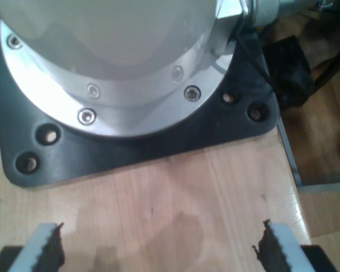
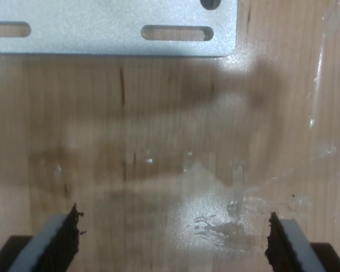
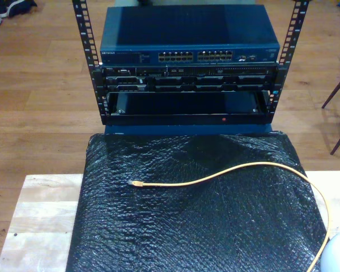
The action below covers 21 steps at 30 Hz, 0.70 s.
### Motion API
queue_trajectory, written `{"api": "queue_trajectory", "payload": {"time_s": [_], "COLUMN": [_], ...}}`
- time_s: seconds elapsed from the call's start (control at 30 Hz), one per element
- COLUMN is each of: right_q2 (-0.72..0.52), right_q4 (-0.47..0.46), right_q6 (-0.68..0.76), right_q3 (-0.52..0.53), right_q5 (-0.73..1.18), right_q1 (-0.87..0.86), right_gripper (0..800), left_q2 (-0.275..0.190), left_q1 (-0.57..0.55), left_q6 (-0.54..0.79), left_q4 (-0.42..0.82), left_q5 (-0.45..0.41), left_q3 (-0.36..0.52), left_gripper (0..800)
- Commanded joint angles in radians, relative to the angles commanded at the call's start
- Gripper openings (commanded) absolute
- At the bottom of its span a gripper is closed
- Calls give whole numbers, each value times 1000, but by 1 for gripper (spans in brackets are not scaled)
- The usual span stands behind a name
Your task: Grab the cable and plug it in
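Item: one cable (image 3: 226,173), yellow-orange, thin, lying loose on a black crinkled mat (image 3: 187,226) that covers most of the wooden surface (image 3: 39,209). Its plug end (image 3: 134,183) rests toward the exterior view's left; the run arcs across and drops off near the exterior view's lower right corner.

Item: one rack (image 3: 187,62) beyond the mat, holding one blue network switch (image 3: 187,39) with two blocks of ports (image 3: 197,56), and darker units below.

Item: two grippers. The first gripper (image 1: 161,246) stands wide open and empty over bare wood, facing one round arm base (image 1: 107,62) on a black plate. The second gripper (image 2: 173,238) is likewise wide open, holding nothing, over wood beside one slotted metal bracket (image 2: 113,28).

Risks, as judged: both grippers sit well apart from the plug. The mat's crinkled sheen may hide the thin cable's height, causing a missed pinch. A grasp far behind the plug would let the tip droop and miss a port. The long slack could snag on the mat's edge.
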Motion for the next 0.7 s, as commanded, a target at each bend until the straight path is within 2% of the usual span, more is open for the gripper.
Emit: {"api": "queue_trajectory", "payload": {"time_s": [0.43, 0.53, 0.7], "right_q2": [-26, -37, -40], "right_q4": [-5, -5, -6], "right_q6": [3, 5, 9], "right_q3": [-40, -71, -158], "right_q5": [49, 104, 241], "right_q1": [3, 3, 3], "right_gripper": [798, 798, 797], "left_q2": [-8, -17, -38], "left_q1": [0, 0, -2], "left_q6": [-8, -8, -8], "left_q4": [0, 2, 0], "left_q5": [17, 46, 149], "left_q3": [-12, -32, -92], "left_gripper": [800, 800, 800]}}
